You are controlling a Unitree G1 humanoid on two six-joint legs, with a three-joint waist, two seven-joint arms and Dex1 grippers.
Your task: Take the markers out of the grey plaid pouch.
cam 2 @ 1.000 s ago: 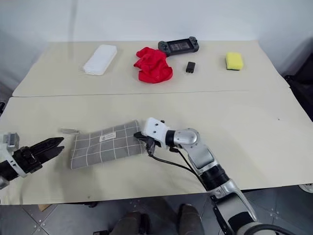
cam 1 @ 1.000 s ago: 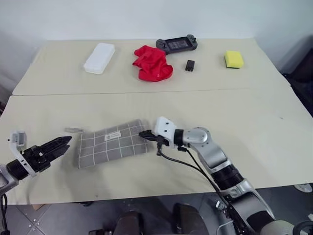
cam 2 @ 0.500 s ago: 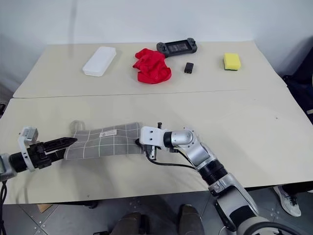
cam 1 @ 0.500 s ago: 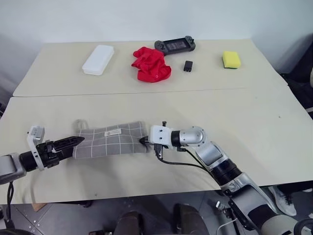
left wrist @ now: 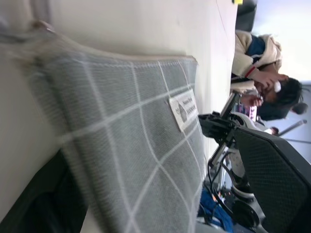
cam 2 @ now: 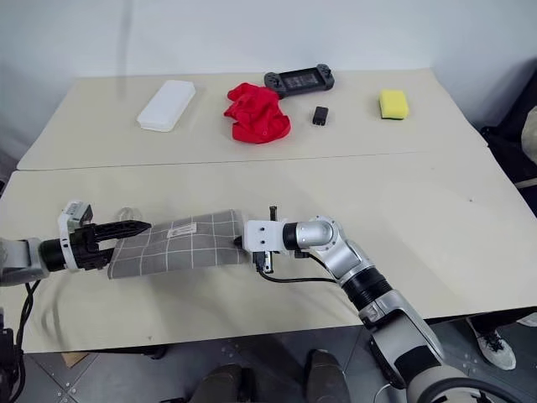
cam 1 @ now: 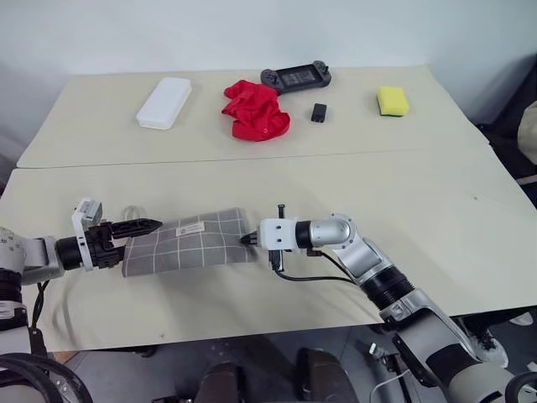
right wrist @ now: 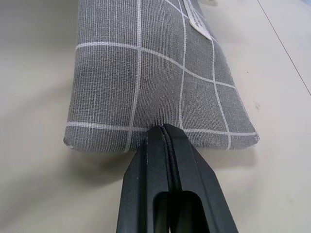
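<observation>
**Desk:** Start at the pincers. What have you got?

**Me:** My right gripper [right wrist: 164, 130] has its two black fingers pressed together, nipping the fabric at the end edge of the flat grey fabric pouch with white grid lines [cam 1: 189, 243]. That gripper lies low over the beige table [cam 1: 436, 218], pointing across towards my left side.

**Desk:** And the other one?

**Me:** My left gripper [cam 1: 144, 226] is at the pouch's opposite end, fingers spread, one reaching over that end's upper edge, the other under the cloth. From the left wrist the cloth sits right against one dark finger [left wrist: 43, 204]. I can't tell if it is touching.

**Desk:** So where does the pouch lie?

**Me:** Flat on the near table, stretched between the two grippers, white label [cam 1: 192, 228] facing up. I can't see any markers.

**Desk:** Further out?

**Me:** Along the far side: a white plastic case [cam 1: 164, 102], a crumpled red cloth [cam 1: 254, 112], a dark handheld game controller [cam 1: 294, 77], a small black block [cam 1: 319, 112] and a yellow sponge [cam 1: 392, 101], all well apart from the pouch.
</observation>
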